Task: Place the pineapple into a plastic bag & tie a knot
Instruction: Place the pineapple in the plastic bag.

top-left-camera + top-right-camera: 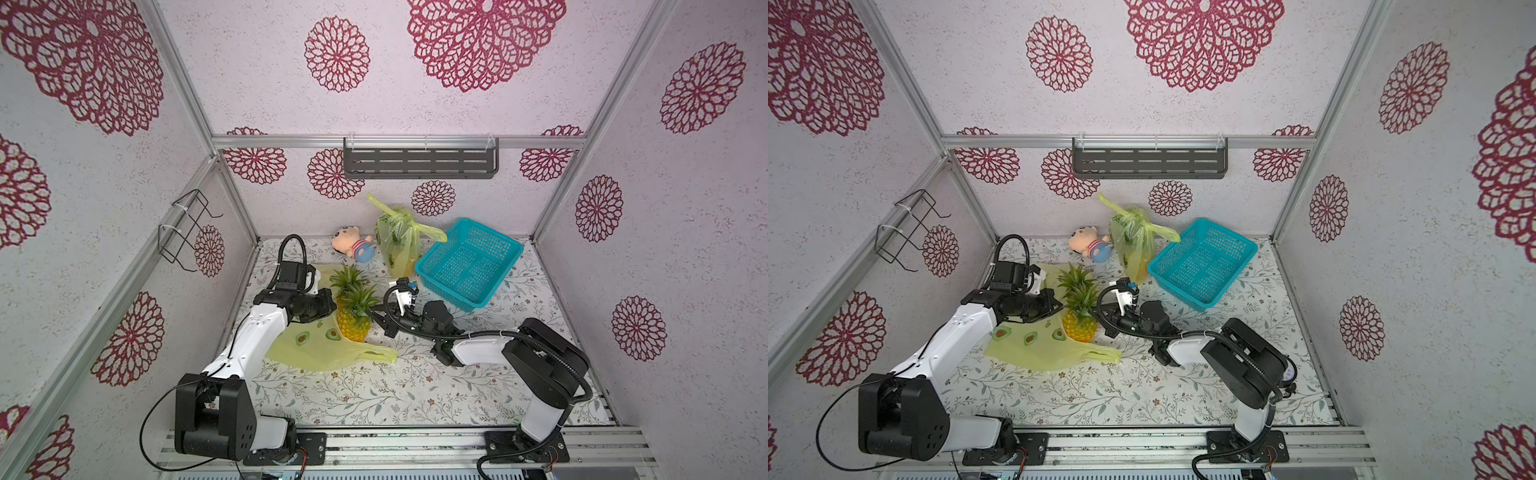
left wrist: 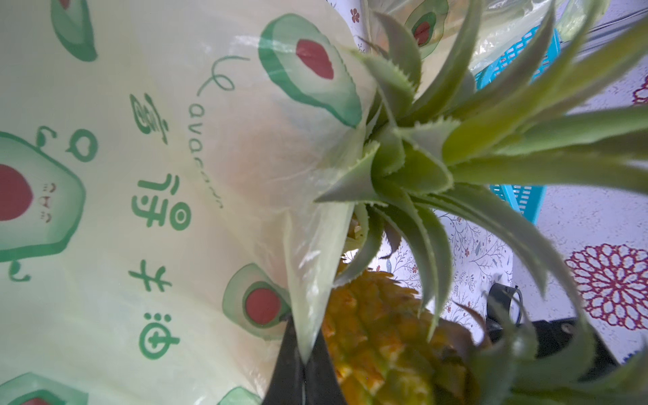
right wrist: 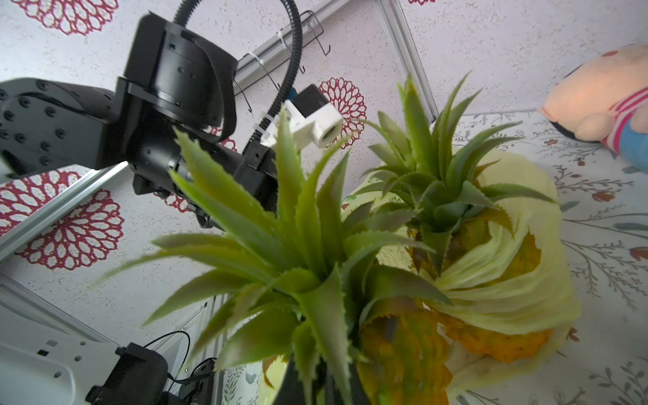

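A yellow pineapple with a green crown hangs by its crown from my right gripper, at the edge of the yellow-green avocado-print plastic bag that is partly raised to its left. My left gripper is level with the crown's left side and shut on a fold of the bag's film, the fruit just beside its jaws. My right gripper comes in from the right and is shut on the crown's leaves. Behind stands a second pineapple, partly wrapped in yellow-green film.
A teal basket sits at the back right. Next to it stands a knotted yellow-green bag with something inside, and a plush toy lies by the back wall. A dark shelf and a wire rack hang on the walls.
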Controlling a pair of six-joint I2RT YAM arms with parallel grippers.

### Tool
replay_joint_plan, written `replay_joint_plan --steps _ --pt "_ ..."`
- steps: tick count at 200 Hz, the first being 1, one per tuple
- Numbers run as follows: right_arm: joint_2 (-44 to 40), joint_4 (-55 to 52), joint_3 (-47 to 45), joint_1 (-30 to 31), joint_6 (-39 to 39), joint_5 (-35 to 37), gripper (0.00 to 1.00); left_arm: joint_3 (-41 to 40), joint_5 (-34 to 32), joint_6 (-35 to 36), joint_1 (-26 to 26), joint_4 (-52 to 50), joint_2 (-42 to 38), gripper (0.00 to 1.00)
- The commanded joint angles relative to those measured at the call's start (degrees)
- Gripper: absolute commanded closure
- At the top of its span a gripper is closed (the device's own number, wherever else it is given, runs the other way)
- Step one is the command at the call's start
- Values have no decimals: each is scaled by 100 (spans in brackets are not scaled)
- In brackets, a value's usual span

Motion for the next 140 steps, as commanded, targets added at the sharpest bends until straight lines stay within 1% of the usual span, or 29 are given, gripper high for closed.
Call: replay_joint_plan --steps 1,44,66,78,117,140 --pt "-45 798 356 83 -256 -53 100 90 22 2 40 -65 -71 100" --pt "88 980 448 117 -259 -173 100 103 2 66 48 -187 -131 100" --pt "242 1530 473 121 -135 -162 100 49 299 114 96 -20 -168 100" --pt "358 1658 555 126 -36 -154 100 89 426 99 131 -17 -151 100" --pt "824 1564 650 125 -105 -184 100 -35 614 89 246 102 -185 100" --pt "951 1158 718 126 -365 -165 100 -103 663 86 327 111 -194 100"
